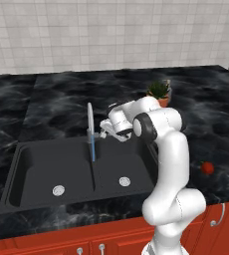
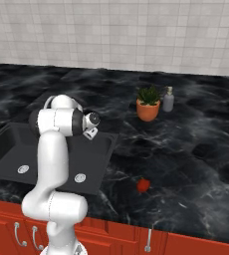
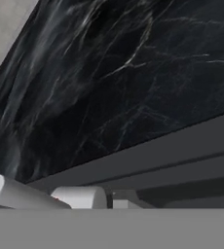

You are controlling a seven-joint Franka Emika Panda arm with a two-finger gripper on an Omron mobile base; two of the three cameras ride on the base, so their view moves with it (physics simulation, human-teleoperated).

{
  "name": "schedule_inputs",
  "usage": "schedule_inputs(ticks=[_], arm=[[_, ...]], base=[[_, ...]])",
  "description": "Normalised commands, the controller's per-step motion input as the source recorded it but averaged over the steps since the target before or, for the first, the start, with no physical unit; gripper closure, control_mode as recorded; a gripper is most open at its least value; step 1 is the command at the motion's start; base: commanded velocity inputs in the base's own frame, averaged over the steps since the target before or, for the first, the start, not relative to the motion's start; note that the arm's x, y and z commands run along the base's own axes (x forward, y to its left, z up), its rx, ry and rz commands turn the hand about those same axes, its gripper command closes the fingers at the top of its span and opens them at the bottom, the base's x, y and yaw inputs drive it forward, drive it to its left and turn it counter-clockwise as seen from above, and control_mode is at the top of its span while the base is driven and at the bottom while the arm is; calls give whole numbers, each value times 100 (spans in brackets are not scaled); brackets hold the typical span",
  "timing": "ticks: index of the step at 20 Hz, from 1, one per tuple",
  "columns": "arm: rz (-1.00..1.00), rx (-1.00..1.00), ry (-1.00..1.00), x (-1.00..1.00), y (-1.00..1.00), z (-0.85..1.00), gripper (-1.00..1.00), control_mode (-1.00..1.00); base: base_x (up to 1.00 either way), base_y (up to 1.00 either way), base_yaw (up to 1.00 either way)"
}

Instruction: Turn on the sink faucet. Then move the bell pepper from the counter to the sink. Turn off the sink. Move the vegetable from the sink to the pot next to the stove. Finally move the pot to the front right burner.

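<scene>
Blue water already runs from the faucet (image 1: 90, 130) into the sink (image 1: 37, 172), so the claw (image 1: 104, 128), whose opening I cannot tell, should swing right to the pepper (image 1: 207, 168) on the counter (image 1: 213, 119).

The sink faucet (image 2: 84, 110) is almost wholly hidden behind the arm in the right base view; the hand's finger gap cannot be judged.

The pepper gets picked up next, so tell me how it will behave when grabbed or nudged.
The pepper looks small, round and glossy, so it may well slip between the fingers. It sits loose on the smooth counter, so a nudge would probably roll it. It looks light for its size and fairly firm.
</scene>
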Motion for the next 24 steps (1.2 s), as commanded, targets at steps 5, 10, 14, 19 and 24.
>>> schedule_inputs(ticks=[5,10,14,19,24], arm=[[-3,3,4,-16,-59,-19,-100,-100],[0,0,-8,-26,-47,32,-100,-100],[-4,-1,-5,-36,-52,49,-100,-100],[-6,-5,-2,-28,-41,62,-100,-100],[-4,-8,0,-32,-39,67,-100,-100]], base=[[0,0,0],[0,0,0],[0,0,0],[0,0,0],[0,0,0]])
